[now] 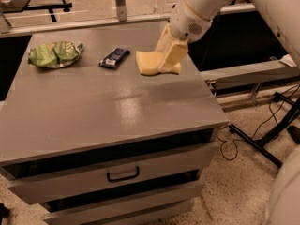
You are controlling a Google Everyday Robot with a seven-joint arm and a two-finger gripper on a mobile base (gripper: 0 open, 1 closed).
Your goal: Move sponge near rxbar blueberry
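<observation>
The pale yellow sponge [149, 63] is held in the air above the grey cabinet top [108, 107], toward the back, just right of the dark navy rxbar blueberry [114, 57], with a small gap between them. My gripper [169, 63] comes down from the upper right. Its tan fingers [172, 54] are shut on the sponge's right side. The sponge's lower edge is several centimetres above the surface.
A green, wrinkly snack bag [54, 54] lies at the back left of the cabinet top. The cabinet has a drawer with a dark handle [123, 175] at the front. Black stand legs and cables [262, 139] are on the floor to the right.
</observation>
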